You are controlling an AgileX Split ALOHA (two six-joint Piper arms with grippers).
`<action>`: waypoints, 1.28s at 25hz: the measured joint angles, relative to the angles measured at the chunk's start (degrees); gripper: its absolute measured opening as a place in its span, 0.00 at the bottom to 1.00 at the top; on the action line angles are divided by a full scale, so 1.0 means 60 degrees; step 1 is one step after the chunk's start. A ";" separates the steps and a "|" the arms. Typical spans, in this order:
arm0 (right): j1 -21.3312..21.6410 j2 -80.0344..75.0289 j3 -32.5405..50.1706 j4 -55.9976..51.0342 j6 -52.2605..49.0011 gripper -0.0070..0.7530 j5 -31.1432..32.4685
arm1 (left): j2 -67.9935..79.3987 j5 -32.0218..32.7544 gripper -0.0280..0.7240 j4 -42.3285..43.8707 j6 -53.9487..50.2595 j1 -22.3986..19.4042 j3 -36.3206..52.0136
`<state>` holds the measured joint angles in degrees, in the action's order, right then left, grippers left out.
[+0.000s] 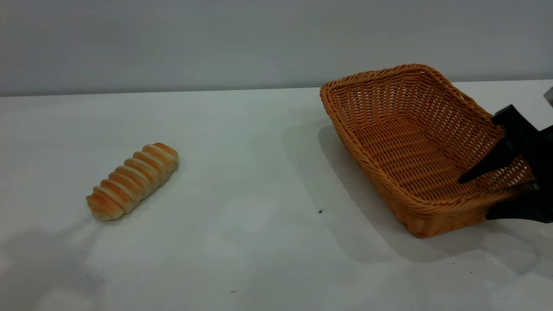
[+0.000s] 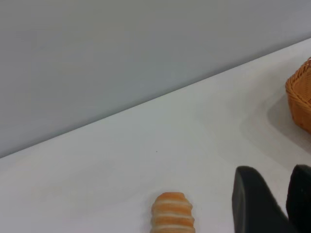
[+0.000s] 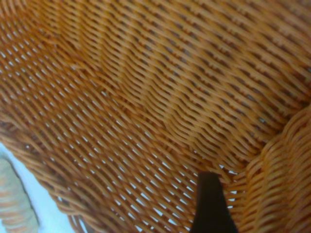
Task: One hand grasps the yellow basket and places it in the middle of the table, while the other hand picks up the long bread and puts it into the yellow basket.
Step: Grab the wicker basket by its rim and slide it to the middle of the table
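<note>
The right claw (image 1: 494, 194) straddles the yellow basket (image 1: 414, 142) at its near wall, apparently tilted off the tabletop (image 1: 242, 194). The long bread (image 1: 133, 180) lies well apart. The left claw (image 2: 272, 201) hovers high above the table, narrowly parted.

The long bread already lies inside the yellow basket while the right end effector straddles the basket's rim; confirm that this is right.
Not right. The exterior view shows the long bread lying on the bare table, well apart from the yellow basket, which is empty. The right end effector does straddle the basket's rim, one finger inside and one outside.
</note>
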<state>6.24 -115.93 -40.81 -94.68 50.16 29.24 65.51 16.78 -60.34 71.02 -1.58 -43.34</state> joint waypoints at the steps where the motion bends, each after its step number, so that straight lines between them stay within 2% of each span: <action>1: -0.0022 -0.0074 -0.0024 -0.0059 0.0020 0.74 0.0000 | 0.0000 0.0000 0.35 0.0000 0.0000 0.0000 0.0000; 6: -0.0082 -0.0477 -0.0072 -0.0097 0.0030 0.72 0.0020 | 0.0000 0.0000 0.35 0.0000 0.0000 0.0000 0.0000; 9: -0.0082 -0.0663 -0.0072 -0.0119 0.0048 0.66 0.0079 | 0.0000 0.0000 0.35 0.0000 0.0000 0.0000 0.0000; 14: -0.0082 -0.0663 -0.0083 -0.0299 0.0193 0.38 0.0206 | 0.0000 0.0000 0.35 0.0000 0.0000 0.0000 0.0000; 17: -0.0082 -0.0674 -0.0083 -0.0228 0.0415 0.28 0.0165 | 0.0000 0.0000 0.35 0.0000 0.0000 0.0000 0.0000; 19: -0.0082 -0.0681 -0.0083 -0.0278 0.0518 0.14 0.0218 | 0.0000 0.0000 0.35 0.0000 0.0000 0.0000 0.0000; 26: -0.0086 -0.0710 -0.0083 0.0093 0.1129 0.13 0.0471 | 0.0000 0.0000 0.35 -0.0017 0.0000 0.0000 0.0000; 32: -0.0086 -0.0710 -0.0121 0.1564 0.1213 0.13 0.0762 | 0.0000 0.0000 0.35 -0.0158 0.0079 0.0000 0.0000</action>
<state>5.72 -120.19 -41.53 -85.30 57.44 33.81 65.51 16.78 -61.28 71.50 -1.58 -43.34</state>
